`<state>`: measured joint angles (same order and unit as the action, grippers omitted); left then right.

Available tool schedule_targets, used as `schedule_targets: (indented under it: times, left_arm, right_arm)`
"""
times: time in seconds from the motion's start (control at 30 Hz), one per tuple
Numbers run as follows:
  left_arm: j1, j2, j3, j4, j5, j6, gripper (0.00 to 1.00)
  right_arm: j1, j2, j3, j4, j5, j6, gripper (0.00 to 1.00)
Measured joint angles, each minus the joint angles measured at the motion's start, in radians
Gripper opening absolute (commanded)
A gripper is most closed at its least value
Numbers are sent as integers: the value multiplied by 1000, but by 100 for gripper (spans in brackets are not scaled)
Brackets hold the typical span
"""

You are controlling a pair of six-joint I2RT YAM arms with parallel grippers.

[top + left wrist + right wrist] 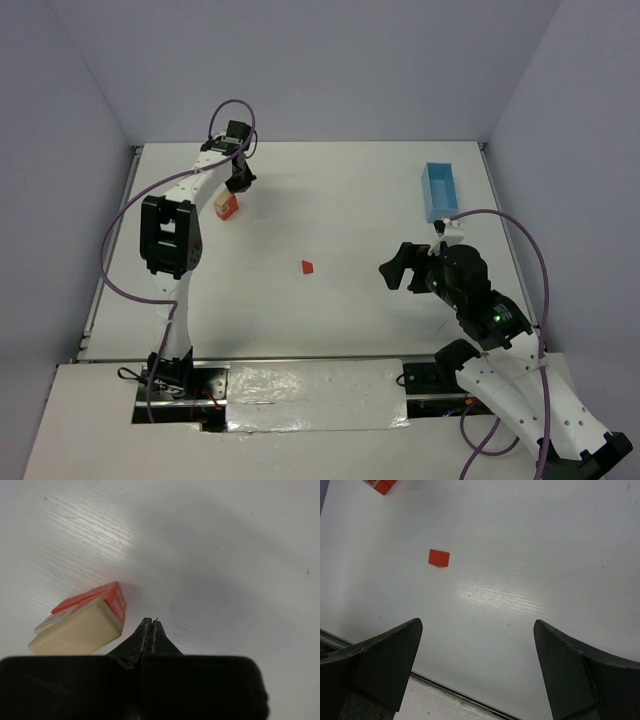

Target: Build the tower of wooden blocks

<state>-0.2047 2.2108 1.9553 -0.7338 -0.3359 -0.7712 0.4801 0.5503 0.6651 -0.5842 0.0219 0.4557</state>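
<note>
Two claws of mine, left claw point(151, 625) and right claw point(477, 625), one small stack point(226, 206) of red and tan blocks, one loose red block point(307, 266), one blue box point(440, 192)

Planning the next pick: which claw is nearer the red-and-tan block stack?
Left. The left claw, shut, is just beside the block stack; the right claw, open, is far off across the table.

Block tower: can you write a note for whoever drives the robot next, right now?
The left end effector is shut, empty, beside the stack at the table's far left.
The right end effector is open, empty, over the right side.
Done: tan and red blocks sit together in the stack.
Left: add the loose red block from mid-table.
The blue box at far right is not part.
</note>
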Motion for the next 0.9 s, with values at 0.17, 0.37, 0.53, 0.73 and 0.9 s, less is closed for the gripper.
schedule_targets:
  times: [0.17,0.37,0.53,0.73,0.9]
  left_arm:
    - [0,-14,-27,77,92,89,0]
    - [18,-106,-38,172,166,289,0]
    - [109,-242,-85,238,220,402,0]
    - [164,-367,-184,200,282,409,0]
    - [112,-352,-196,66,372,433,0]
  right_arm:
    - [0,0,0,0,0,0,100]
    - [0,0,0,0,-1,0,100]
    - [0,0,-3,2,-2,0,100]
    - [0,0,-5,2,-4,0,100]
    - [0,-2,-5,2,-8,0,100]
